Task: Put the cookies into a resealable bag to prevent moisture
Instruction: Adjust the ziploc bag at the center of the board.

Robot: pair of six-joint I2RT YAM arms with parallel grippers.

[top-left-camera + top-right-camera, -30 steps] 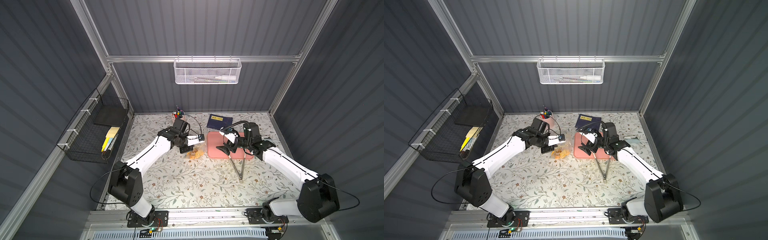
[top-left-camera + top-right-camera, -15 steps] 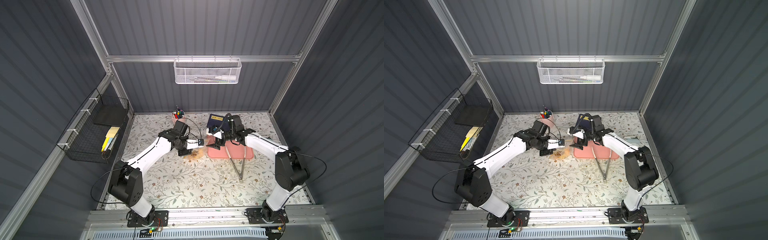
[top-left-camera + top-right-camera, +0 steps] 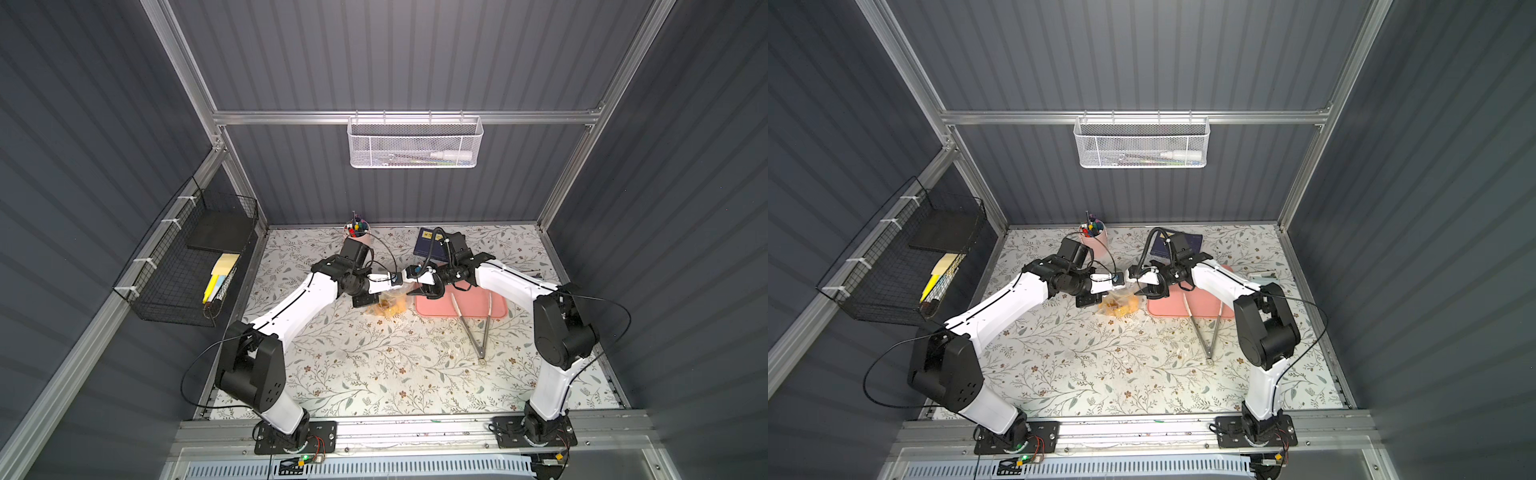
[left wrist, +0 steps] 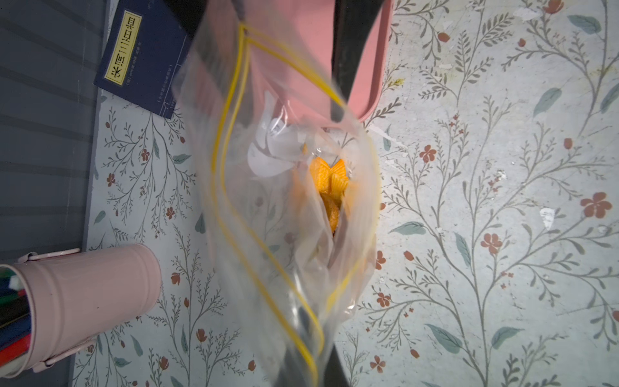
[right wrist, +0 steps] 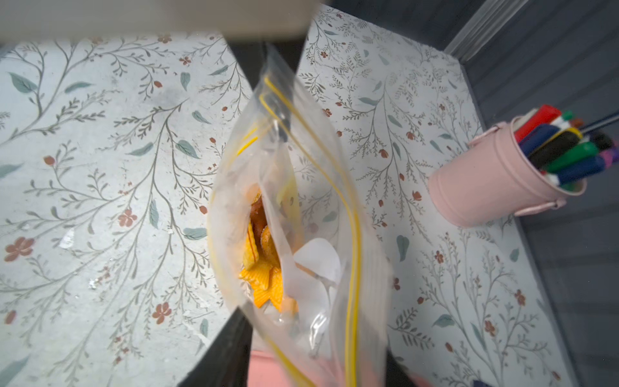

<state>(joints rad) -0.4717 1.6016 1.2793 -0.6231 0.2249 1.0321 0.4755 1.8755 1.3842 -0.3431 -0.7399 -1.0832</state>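
Note:
The clear resealable bag (image 3: 388, 305) (image 3: 1121, 303) hangs mouth-up over the floral table between both arms. Orange-yellow cookies (image 4: 330, 181) (image 5: 264, 284) lie at its bottom beside a white label. Its yellow zip lines gape apart. My left gripper (image 3: 397, 277) (image 4: 315, 351) is shut on one end of the bag's rim. At the other end my right gripper (image 3: 419, 286) (image 5: 315, 335) has a black finger on each side of the rim. Both lips still stand apart between those fingers.
The pink tray (image 3: 478, 307) lies right of the bag, with metal tongs (image 3: 478, 328) resting half on it. A pink pen cup (image 3: 358, 235) and a dark blue book (image 3: 428, 245) stand at the back. A black wire basket (image 3: 187, 266) hangs on the left wall.
My right arm swung from over the pink tray to the bag's free end, and its jaws have narrowed round the rim. The left gripper kept its hold on the bag.

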